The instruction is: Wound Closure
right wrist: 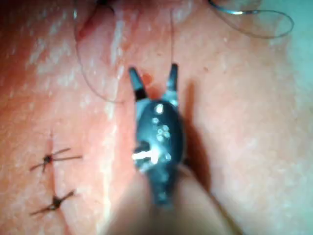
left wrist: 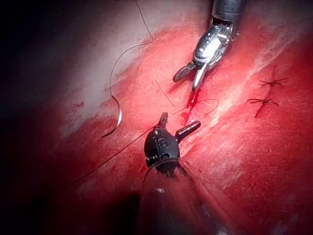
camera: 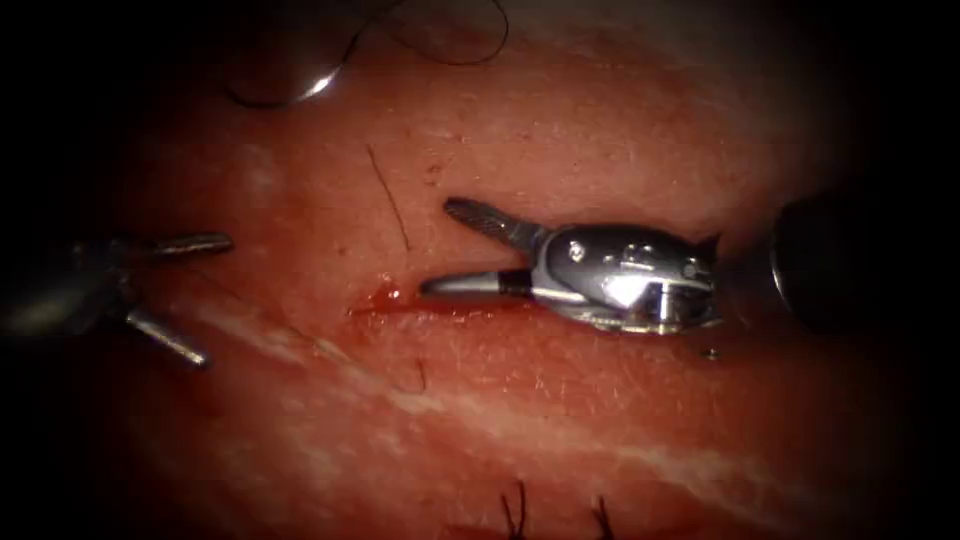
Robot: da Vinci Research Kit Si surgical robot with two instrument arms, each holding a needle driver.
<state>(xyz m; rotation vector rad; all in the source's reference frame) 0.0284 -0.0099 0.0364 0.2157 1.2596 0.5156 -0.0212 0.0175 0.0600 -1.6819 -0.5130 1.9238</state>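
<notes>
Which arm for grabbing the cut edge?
Right, probably. Its silver tool holds nothing, open fingers at the red-rimmed cut in the pink tissue. The left arm's tool, also open and empty, sits further left. The curved steel needle lies loose on the tissue.

- In the endoscope view, light pools on the central tissue (camera: pixel 560 420); the edges fall black.
- Glare marks the right tool (camera: pixel 438 248).
- The left tool (camera: pixel 215 300) sits dim.
</notes>
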